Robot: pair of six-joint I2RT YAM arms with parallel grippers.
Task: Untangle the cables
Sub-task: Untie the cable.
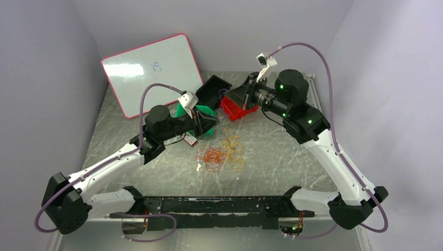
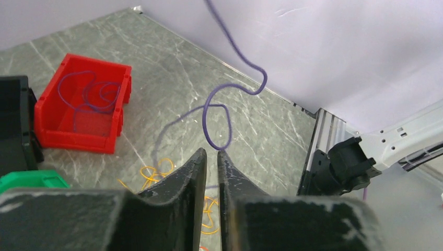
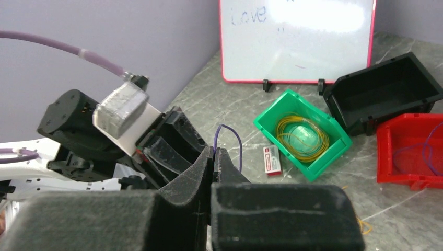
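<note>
Three small bins stand at the back of the desk (image 1: 292, 157), a grey marbled top closed in by pale lilac walls: a red bin (image 2: 78, 138) with purple loops inside, a green bin (image 3: 284, 150) with a yellow coil, and a black bin (image 3: 386, 91). One whiteboard (image 1: 151, 73) leans behind them, and one red-and-white packet (image 3: 271, 159) lies beside the green bin. The tangled cables (image 1: 222, 152) lie mid-desk, a heap broader left to right, red and orange leftward, yellow rightward. The left gripper (image 2: 211, 152) has its jaws slightly open around a purple cable (image 2: 265, 79) that climbs in loops out of view; the right gripper (image 3: 214, 151) pinches a purple loop.
</note>
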